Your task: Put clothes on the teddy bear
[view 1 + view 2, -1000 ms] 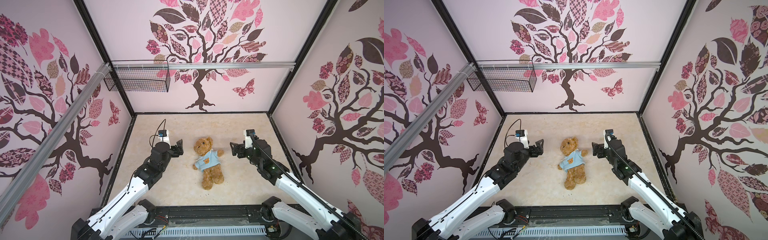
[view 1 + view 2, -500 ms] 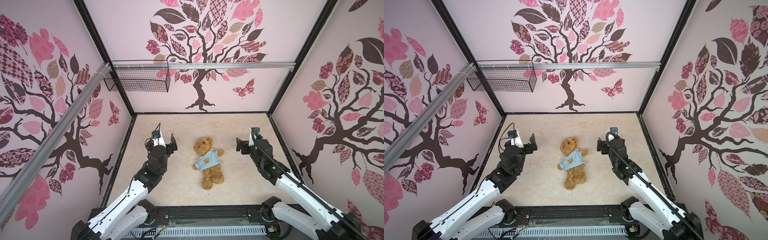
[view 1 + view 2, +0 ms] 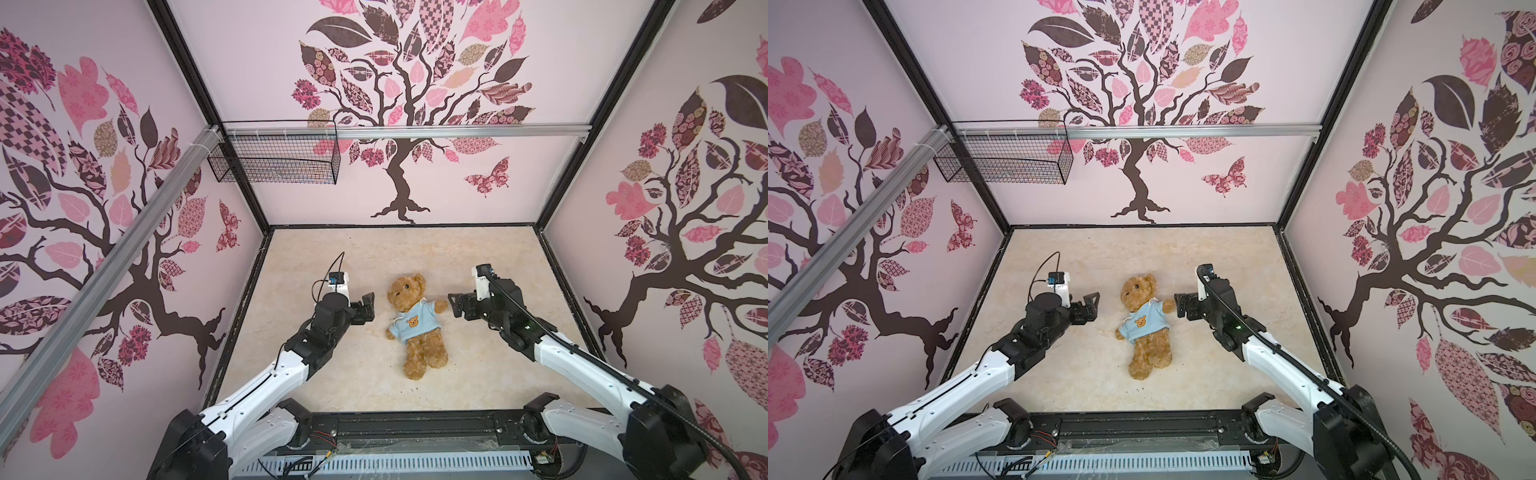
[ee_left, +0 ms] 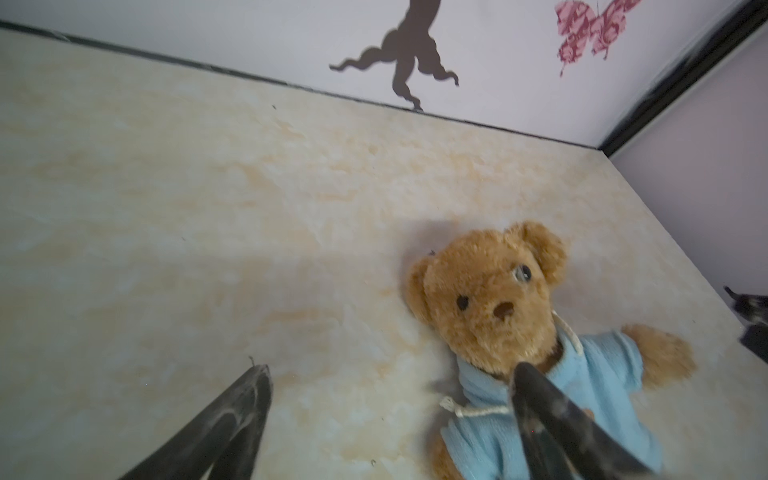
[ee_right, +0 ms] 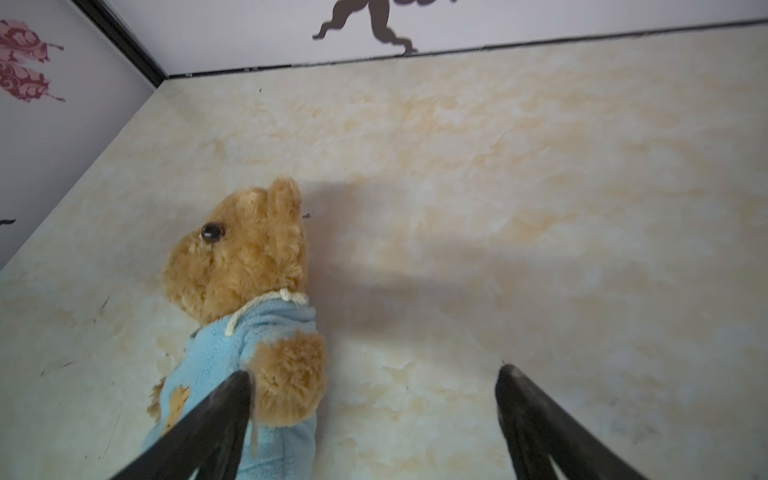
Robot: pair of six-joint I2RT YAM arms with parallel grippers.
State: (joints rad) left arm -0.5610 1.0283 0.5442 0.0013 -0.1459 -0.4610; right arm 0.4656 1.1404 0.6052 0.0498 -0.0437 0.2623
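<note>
Lying face-up at the centre of the table (image 3: 490,374), the bear (image 3: 424,353) points its head to 12 o'clock and its feet to about 5 o'clock. A light blue hoodie (image 3: 415,322) is already over its trunk, and one paw (image 3: 440,306) pokes out of a sleeve toward 3 o'clock.

The left jaws stand wide apart and empty at the bear's 9 o'clock, clear of it. The right jaws, equally wide and empty, sit at its 3 o'clock just beside that paw; whether they touch it cannot be told.

Judged handling: light, soft and stuffed, so it should squash and flop rather than resist, and may slide on the smooth table if pushed. It does not look fragile. The fleece may drag on the curly fur.

Suggested holds:
- To tug the hoodie, pinch the hem or a cuff.
- To shift the bear, take a limb or the trunk.
- Avoid the thin drawstring (image 4: 478,411).
</note>
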